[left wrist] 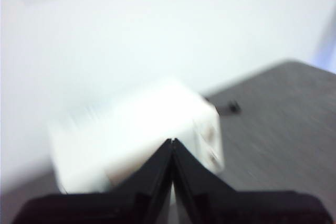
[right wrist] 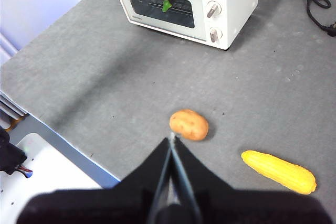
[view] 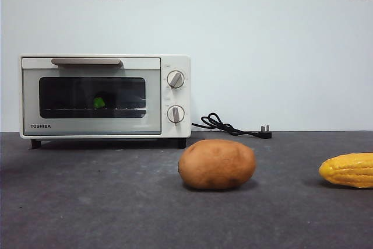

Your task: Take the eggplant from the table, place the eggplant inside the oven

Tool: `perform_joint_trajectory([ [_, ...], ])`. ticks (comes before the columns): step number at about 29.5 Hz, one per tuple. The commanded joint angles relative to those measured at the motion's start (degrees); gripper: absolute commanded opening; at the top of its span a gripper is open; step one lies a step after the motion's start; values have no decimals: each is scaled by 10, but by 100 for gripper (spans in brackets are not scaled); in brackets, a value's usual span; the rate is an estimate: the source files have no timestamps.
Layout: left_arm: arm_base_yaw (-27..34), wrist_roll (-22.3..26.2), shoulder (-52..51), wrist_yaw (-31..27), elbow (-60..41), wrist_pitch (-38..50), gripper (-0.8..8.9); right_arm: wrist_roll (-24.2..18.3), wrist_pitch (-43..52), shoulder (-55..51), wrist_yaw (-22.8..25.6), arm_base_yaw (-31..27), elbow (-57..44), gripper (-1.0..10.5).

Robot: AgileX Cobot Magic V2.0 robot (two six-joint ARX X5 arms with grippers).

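The cream-white Toshiba oven (view: 105,96) stands at the back left of the dark grey table (view: 105,202) with its glass door closed. Through the window I see the eggplant's green stem cap (view: 99,102) on the wire rack; its purple body is hard to make out in the dark interior. The right wrist view shows the same green cap (right wrist: 166,6) behind the door glass. My left gripper (left wrist: 172,141) is shut and held high, above and to the side of the oven (left wrist: 142,135), which is blurred. My right gripper (right wrist: 171,137) is shut, high above the table.
A brown potato (view: 217,164) lies in the middle of the table and a yellow corn cob (view: 348,170) at the right edge. The oven's black power cord (view: 224,125) lies by the wall behind them. The table's near edge (right wrist: 68,148) shows in the right wrist view.
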Motion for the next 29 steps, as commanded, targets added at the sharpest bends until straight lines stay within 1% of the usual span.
perform_joint_trajectory([
  [1, 9, 93, -29, 0, 0, 55, -4, 0, -13, 0, 3, 0, -5, -1],
  [3, 12, 126, -49, 0, -1, 71, -4, 0, -13, 0, 3, 0, -5, -1],
  [7, 22, 183, -89, 0, -16, 75, -4, 0, -13, 0, 3, 0, -5, -1],
  [11, 32, 197, -139, 0, -78, 96, -4, 0, -13, 0, 3, 0, -5, -1],
  [16, 40, 195, -221, 0, -237, 178, -4, 0, -13, 0, 3, 0, -5, -1],
  [18, 42, 181, -249, 0, -304, 217, -4, 0, -13, 0, 3, 0, -5, -1],
  [23, 42, 110, -314, -3, -462, 299, -4, 0, -13, 0, 3, 0, -5, -1],
  [29, 42, 12, -375, -85, -608, 351, -4, 0, -13, 0, 3, 0, -5, -1],
])
